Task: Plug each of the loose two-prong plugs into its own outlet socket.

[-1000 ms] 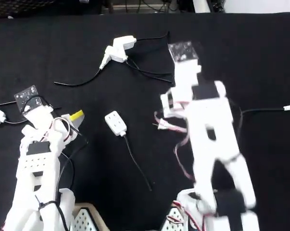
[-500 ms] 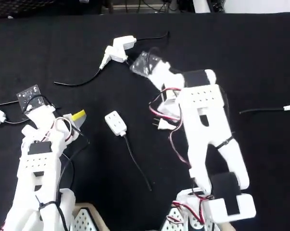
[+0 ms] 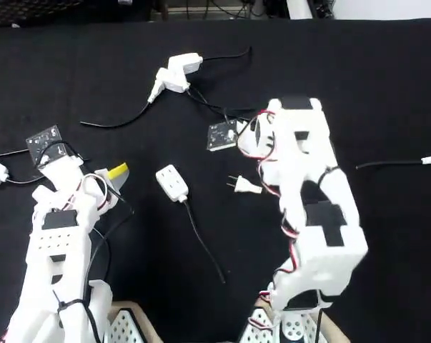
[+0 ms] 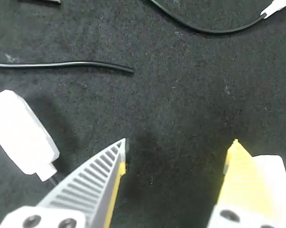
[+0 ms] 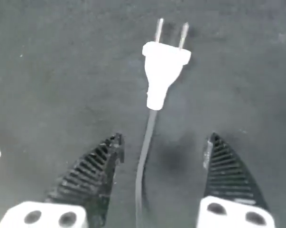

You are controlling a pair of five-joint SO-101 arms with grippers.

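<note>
The right gripper [image 5: 165, 140] has its fingers apart, and the cord of a white two-prong plug [image 5: 165, 61] runs between them, with the plug lying just ahead on the black table [image 5: 48, 57]. The left gripper [image 4: 179, 145] is spread wide too, near a white outlet socket [image 3: 172, 182]

Soft, even light comes down from above onto the matte black cloth [image 3: 387, 86], which soaks it up and gives back no glare. The right arm [image 3: 308, 164] glows bright white, nearly washed out on its upper faces. Shadows are faint and soft-edged: one beside the socket block [image 4: 22, 133], one under the left gripper [image 4: 179, 141], and a dim patch by the cord [image 5: 145, 142] under the right gripper [image 5: 164, 136]
</note>
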